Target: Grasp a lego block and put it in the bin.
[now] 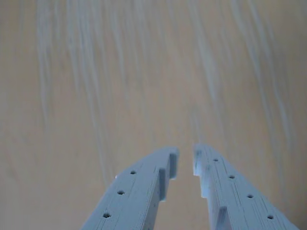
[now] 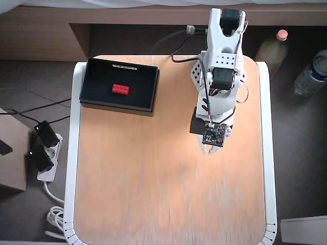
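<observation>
Gripper enters the wrist view from the bottom edge, its two pale fingers converging toward the centre of the frame with a narrow slit between the tips. Nothing sits between them; the jaws are nearly closed and empty. Behind the tips the wrist view shows only bare, light wood-grain table surface, somewhat blurred.

Overhead view, left to right. At the left edge, on the dark floor, a white power strip with two black plugs and trailing cables lies beside the table. The table has a wooden top with white edging and fills the centre of the frame.

In the upper left of the tabletop stands the bin, a shallow black rectangular tray. The lego block, small and red, lies flat on the bin's dark floor near its middle, clear of all four walls. No other item is seen inside the bin.

In the upper right of the tabletop the white arm rises from its base near the top edge of the frame and extends down the picture, folded over itself. Its gripper points toward the lower part of the frame over bare wood, well apart from the bin and to its lower right.

At the far right, off the table, two plastic bottles stand on the floor.
</observation>
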Tool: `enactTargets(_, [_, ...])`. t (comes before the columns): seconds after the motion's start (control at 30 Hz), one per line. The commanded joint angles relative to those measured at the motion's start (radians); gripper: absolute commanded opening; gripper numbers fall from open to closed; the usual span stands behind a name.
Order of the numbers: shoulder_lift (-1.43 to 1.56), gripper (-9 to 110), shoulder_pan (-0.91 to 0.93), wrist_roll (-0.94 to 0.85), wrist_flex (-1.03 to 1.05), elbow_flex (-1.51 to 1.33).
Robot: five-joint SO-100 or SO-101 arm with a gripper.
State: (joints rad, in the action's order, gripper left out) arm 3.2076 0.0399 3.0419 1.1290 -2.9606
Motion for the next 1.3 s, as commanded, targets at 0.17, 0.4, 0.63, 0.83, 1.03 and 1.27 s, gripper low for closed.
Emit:
enactTargets(0.17, [0.091,0,-0.018,-0.034,-0.038,-0.104])
enactTargets(0.4, [0.091,0,-0.011,-0.066,-0.017,-0.213])
enactTargets(0.63, [0.091,0,-0.011,-0.081,0.084,-0.213])
enactTargets(0.83, [0.091,0,-0.011,-0.014,0.179,-0.213])
enactTargets(1.03, [0.091,0,-0.011,-0.08,0.181,-0.213])
enactTargets(1.27, [0.091,0,-0.011,-0.08,0.181,-0.213])
